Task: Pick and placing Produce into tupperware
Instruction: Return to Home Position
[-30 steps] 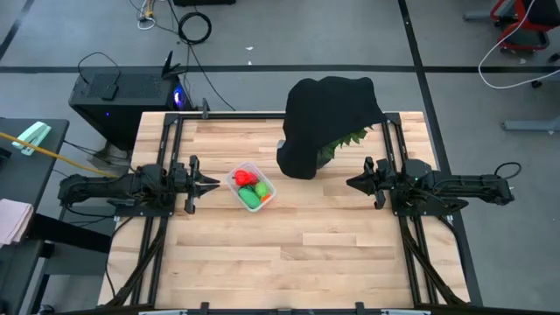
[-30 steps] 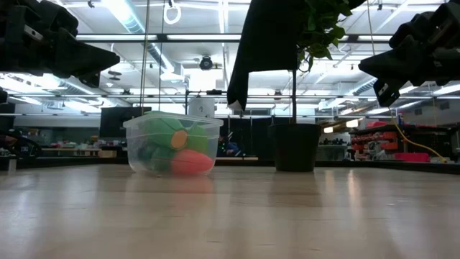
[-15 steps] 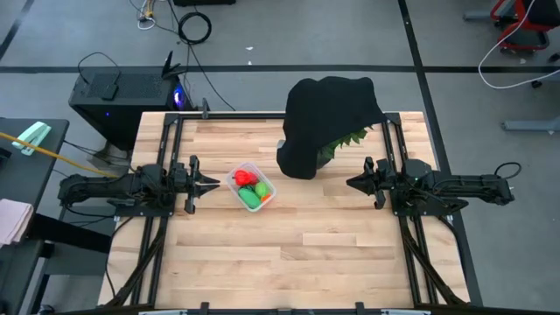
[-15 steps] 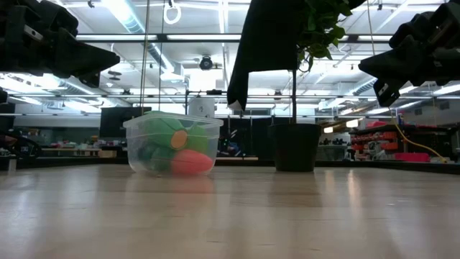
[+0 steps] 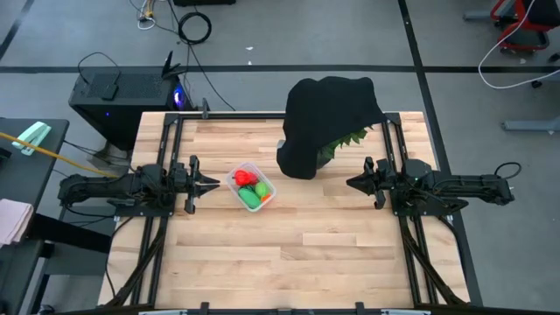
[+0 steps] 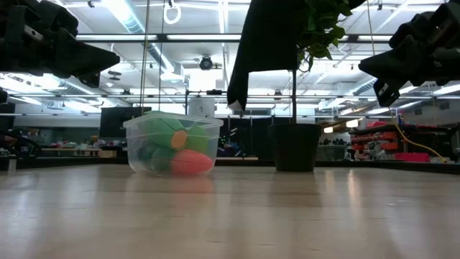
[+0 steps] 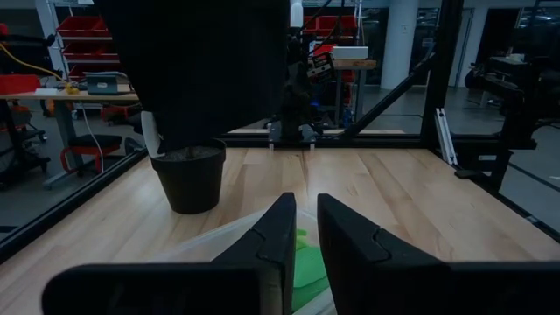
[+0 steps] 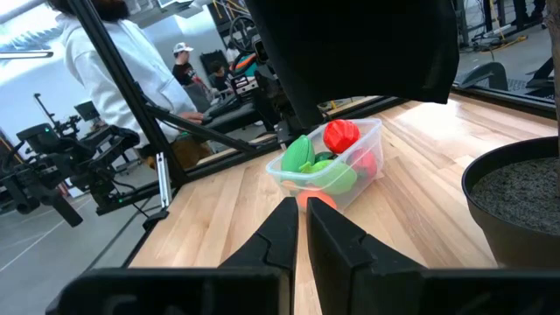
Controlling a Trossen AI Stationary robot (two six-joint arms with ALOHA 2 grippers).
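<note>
Table (image 5: 289, 262): wood, with a lab room behind.
Tupperware (image 6: 134, 144): mid-table.
Produce (image 5: 244, 178): inside tupperware; we see none outside it.
Left gripper (image 5: 216, 184): just left of tupperware, raised, jaws narrow, empty.
Right gripper (image 5: 349, 183): well right of tupperware, jaws narrow, empty.
Progress: packing done, we judge.

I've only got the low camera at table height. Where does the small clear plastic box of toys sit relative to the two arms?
Observer: From above, the small clear plastic box sits just ahead of the left gripper; the right gripper is well across the table.
Operator: What's on top inside?
Observer: A red toy, beside a light green toy.
Operator: And the plant?
Observer: The black cloth over it stands farther back, nearer the right arm.
</note>
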